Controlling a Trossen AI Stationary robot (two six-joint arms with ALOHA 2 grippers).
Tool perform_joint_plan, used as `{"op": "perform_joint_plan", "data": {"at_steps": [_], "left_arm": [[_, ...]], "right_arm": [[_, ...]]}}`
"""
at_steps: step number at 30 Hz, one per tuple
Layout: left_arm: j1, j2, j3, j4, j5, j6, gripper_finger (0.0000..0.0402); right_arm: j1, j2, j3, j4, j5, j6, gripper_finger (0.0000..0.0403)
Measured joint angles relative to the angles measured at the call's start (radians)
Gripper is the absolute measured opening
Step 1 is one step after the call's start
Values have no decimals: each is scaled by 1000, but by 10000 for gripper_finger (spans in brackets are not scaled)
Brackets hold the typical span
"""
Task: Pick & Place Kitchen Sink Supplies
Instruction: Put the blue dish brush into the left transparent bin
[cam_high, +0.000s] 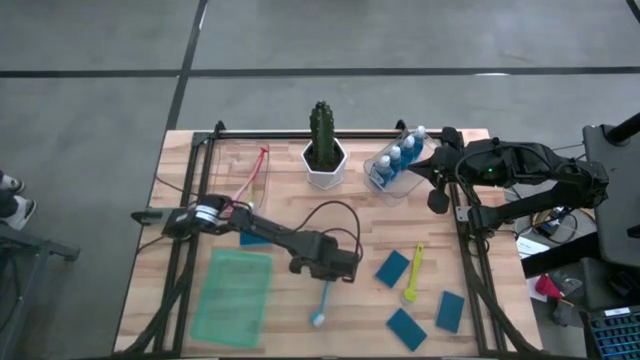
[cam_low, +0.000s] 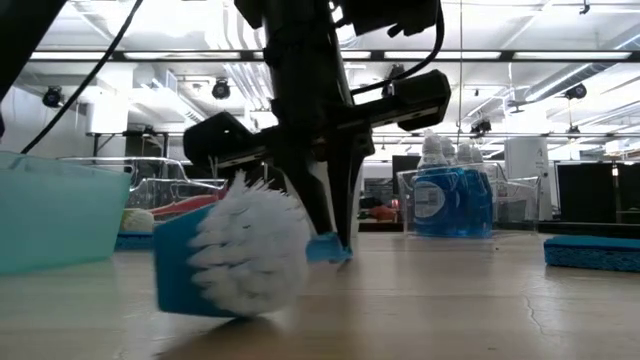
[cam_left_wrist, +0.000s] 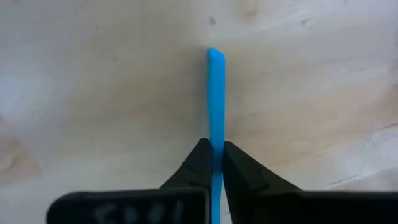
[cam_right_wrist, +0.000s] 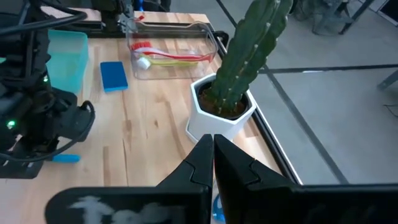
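Left gripper (cam_left_wrist: 212, 163) pinches thin blue brush (cam_left_wrist: 215, 99) handle; white bristles.

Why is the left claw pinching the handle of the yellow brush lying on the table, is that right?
Not quite. The left claw is shut on the blue brush, not a yellow one. The left wrist view shows the blue handle pinched between its fingers, lying on the wooden table. The yellow brush lies apart, untouched, as the high view shows.
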Motion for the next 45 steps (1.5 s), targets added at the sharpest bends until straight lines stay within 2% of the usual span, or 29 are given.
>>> {"op": "perform_joint_plan", "data": {"at_steps": [11, 18, 27, 31, 37, 41, 45], "left_arm": [[21, -8, 12, 0, 14, 62, 12], [21, -72, 18, -21, 2, 67, 11], [50, -246, 18, -329, -28, 125, 12], [95, -360, 18, -493, -95, 184, 11], [272, -545, 15, -757, -222, 351, 12], [458, -673, -16, -708, -329, 522, 11], [678, -735, -27, -738, -355, 621, 12]], "right_arm": [[0, -1, 0, -1, 0, -32, 8], [0, -2, 0, 0, 0, -38, 8], [0, 0, -1, 1, 0, -39, 8], [0, 2, -1, 14, 0, -39, 8], [0, 2, -6, 115, 1, -38, 8], [0, 9, -8, 161, 3, -38, 8], [0, 32, -9, 167, 7, 5, 8]]}}
